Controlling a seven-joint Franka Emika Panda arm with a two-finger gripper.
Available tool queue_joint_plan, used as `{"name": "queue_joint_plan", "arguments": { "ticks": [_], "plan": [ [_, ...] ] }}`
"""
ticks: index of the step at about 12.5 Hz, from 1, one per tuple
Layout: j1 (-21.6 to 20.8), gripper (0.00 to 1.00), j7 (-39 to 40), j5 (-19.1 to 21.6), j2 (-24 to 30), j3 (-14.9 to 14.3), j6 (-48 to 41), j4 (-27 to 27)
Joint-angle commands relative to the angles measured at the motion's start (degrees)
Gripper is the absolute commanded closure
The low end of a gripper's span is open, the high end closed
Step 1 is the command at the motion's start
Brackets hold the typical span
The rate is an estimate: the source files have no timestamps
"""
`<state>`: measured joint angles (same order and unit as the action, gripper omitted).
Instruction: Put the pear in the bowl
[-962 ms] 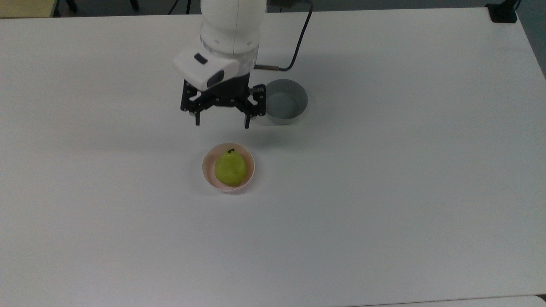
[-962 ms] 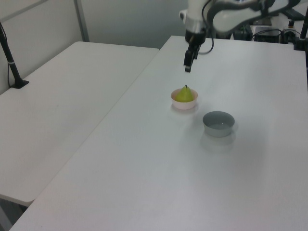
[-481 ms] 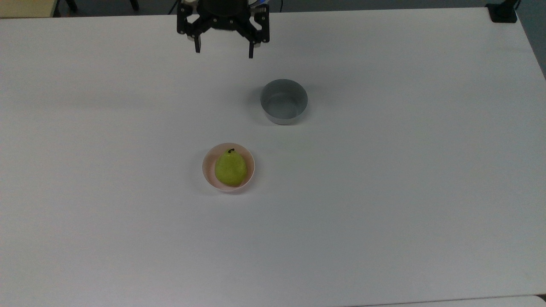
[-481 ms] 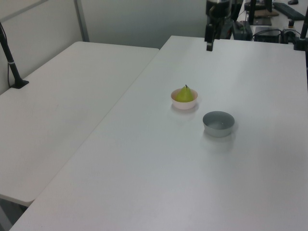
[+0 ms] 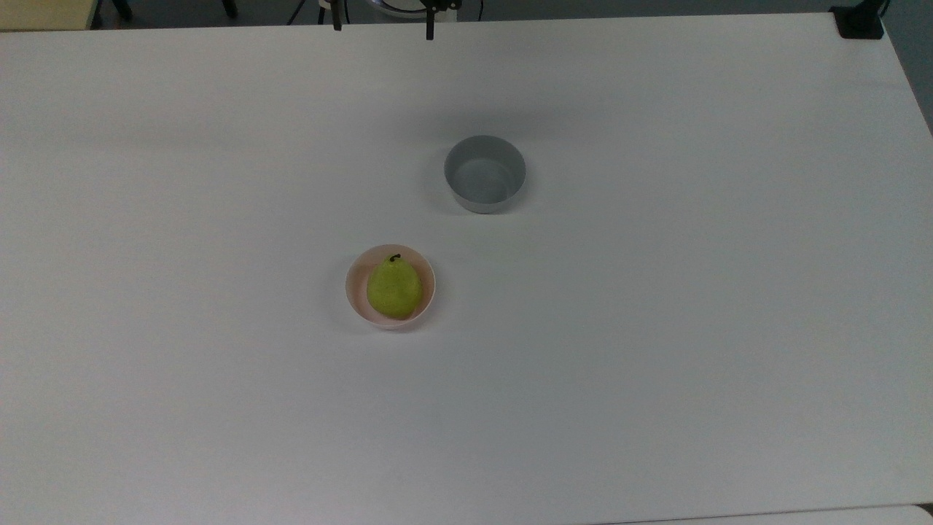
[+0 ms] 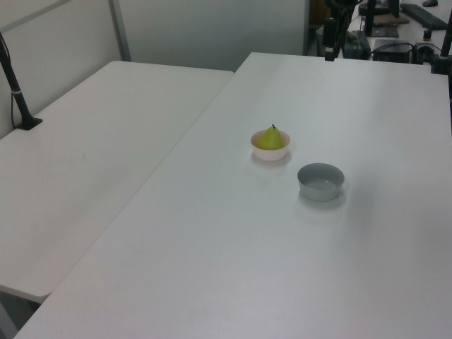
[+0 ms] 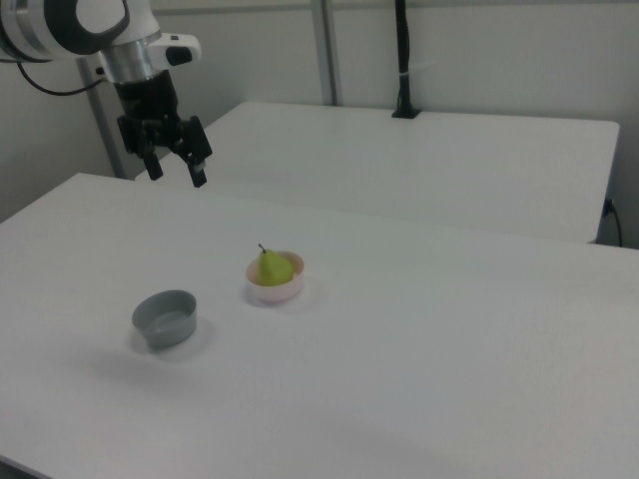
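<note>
Pear [image 5: 394, 288] upright in pink bowl [image 5: 356, 292] mid-table | pincer [image 7: 172, 174] open, empty, above table's far edge

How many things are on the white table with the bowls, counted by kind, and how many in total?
Bowls: 2, the pink bowl and the grey bowl
Pears: 1, the pear, sitting inside the pink bowl
Total: 3
</note>
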<state>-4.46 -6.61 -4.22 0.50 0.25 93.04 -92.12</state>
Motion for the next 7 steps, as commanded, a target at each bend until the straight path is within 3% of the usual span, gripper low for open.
{"name": "queue_joint_plan", "arguments": {
  "ticks": [1, 7],
  "plan": [
    [7.7, 0.0, 1.1, 1.1, 1.3, 7.6, -0.6, -1.7],
    [7.9, 0.0, 0.9, 1.1, 1.0, 7.5, -1.0, -1.6]
  ]
}}
